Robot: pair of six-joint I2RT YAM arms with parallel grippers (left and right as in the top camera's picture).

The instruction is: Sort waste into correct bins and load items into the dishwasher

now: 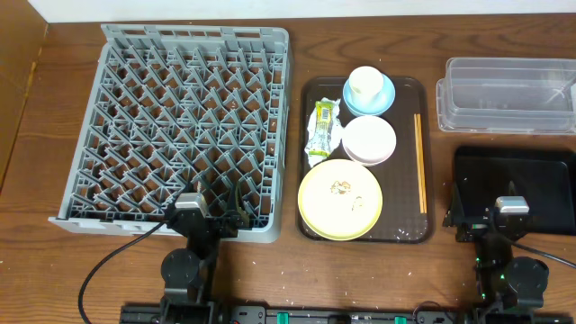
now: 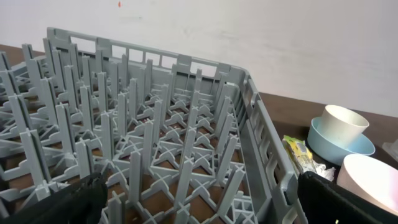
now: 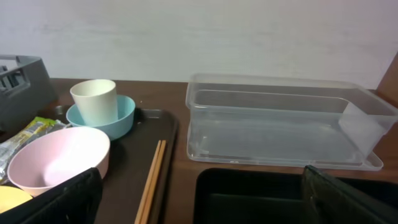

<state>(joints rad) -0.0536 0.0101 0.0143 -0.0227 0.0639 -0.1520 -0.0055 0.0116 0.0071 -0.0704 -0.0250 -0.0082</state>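
Assessed as the opening step: no lifting and no sorting in evidence.

Found the left hand [image 1: 192, 214] parked above the near edge of the grey dish rack [image 1: 171, 117], fingers over its near right part. Noted its fingers [image 2: 56, 202] spread wide in the wrist view, with nothing between them. Found the right hand [image 1: 511, 209] parked over the near part of the black bin [image 1: 522, 175], likewise spread and likewise empty.

Located on the brown tray [image 1: 402, 202], between rack and bins:
- white cup [image 1: 365, 84], upright inside the blue bowl [image 1: 387, 99], at the far end
- pink bowl [image 1: 369, 139], just nearer
- yellow plate [image 1: 340, 211] carrying food scraps [image 1: 342, 187], at the near end
- crumpled wrapper [image 1: 322, 130], along the left side
- chopsticks [image 1: 419, 162], along the right side

Observed no load in the rack. Noted a clear bin [image 1: 504, 108] beyond the black one, empty as far as visible. Cannot confirm the contents of the black bin.

Judged most likely next: waste first, meaning wrapper and scraps to the bins on the right, then crockery and chopsticks to the rack on the left. Calls for:
- a reach inward over the tray
- a descent with fingers straddling the chosen item
- closure only once centred

Cannot tell from here which bin suits which waste. Recommend separate lifts for the cup and the bowl beneath it.
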